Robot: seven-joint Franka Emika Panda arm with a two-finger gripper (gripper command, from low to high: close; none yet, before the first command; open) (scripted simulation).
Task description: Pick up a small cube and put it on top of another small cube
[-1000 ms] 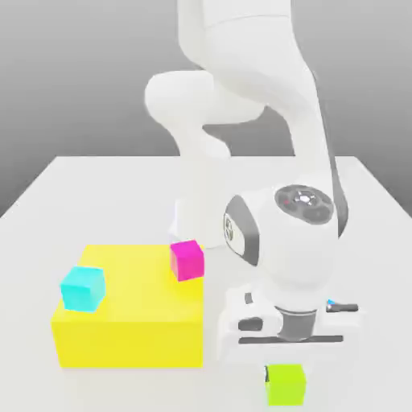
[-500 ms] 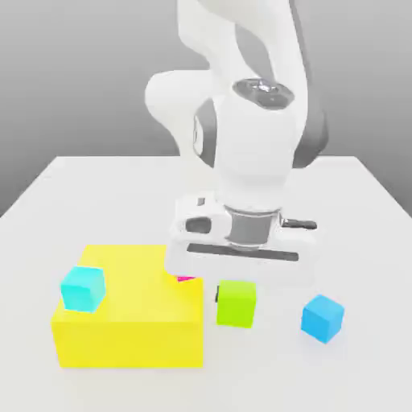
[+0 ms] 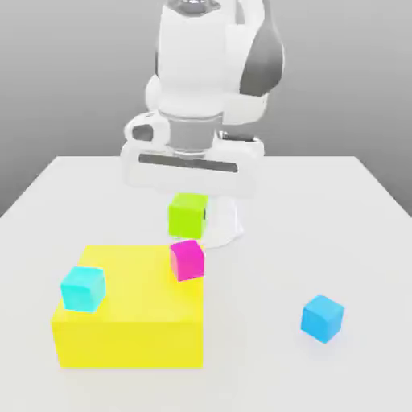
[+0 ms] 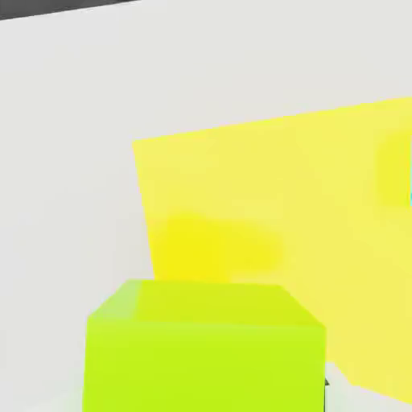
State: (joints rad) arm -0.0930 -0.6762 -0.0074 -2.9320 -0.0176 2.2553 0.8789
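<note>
The small lime-green cube [image 3: 187,219] is held in the air by the gripper [image 3: 190,216], which is closed around it. In the exterior view it is seen a bit higher up than the magenta cube [image 3: 187,261], which is set near the edge of the big yellow block [image 3: 129,342]. The green cube looks light and hard, so it should not be squashed or broken by a firm hold. Its flat sides may be a little slippery, and it could be turned if it were pinched near a corner. It is best gripped by the middle of two facing sides, with its bottom left free to be put down flat. The hand [image 3: 191,170] is pointed down and is tipped only a little, and the arm [image 3: 193,68] is held up above it
</note>
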